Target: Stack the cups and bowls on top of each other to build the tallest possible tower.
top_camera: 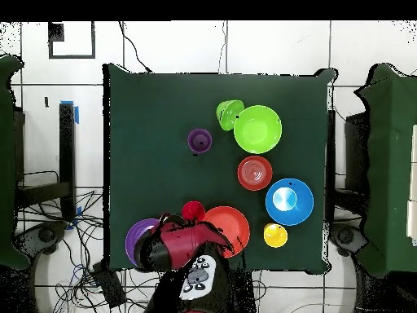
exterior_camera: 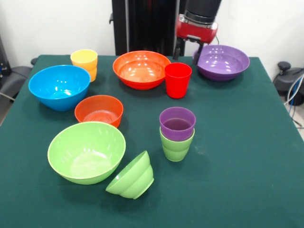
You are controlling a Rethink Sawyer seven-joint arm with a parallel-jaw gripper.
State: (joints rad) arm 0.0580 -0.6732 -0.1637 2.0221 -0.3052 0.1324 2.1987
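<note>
The red-and-black gripper point(exterior_camera: 189, 51) hangs at the frame's top between the glossy red plastic tumbler point(exterior_camera: 178, 80) and the wide purple bowl point(exterior_camera: 223, 62); its jaws are open. Judging ahead: descend centred over the tumbler's rim. The purple tumbler nested in the green tumbler point(exterior_camera: 176, 133) waits centre-frame.

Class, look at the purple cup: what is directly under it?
The purple cup sits nested in the light green cup, whose lower body shows. The green cup's inside is covered, so its contents cannot be seen.

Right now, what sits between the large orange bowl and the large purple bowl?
The red cup stands upright between the large orange bowl and the large purple bowl, slightly nearer the camera, in the front view.
</note>
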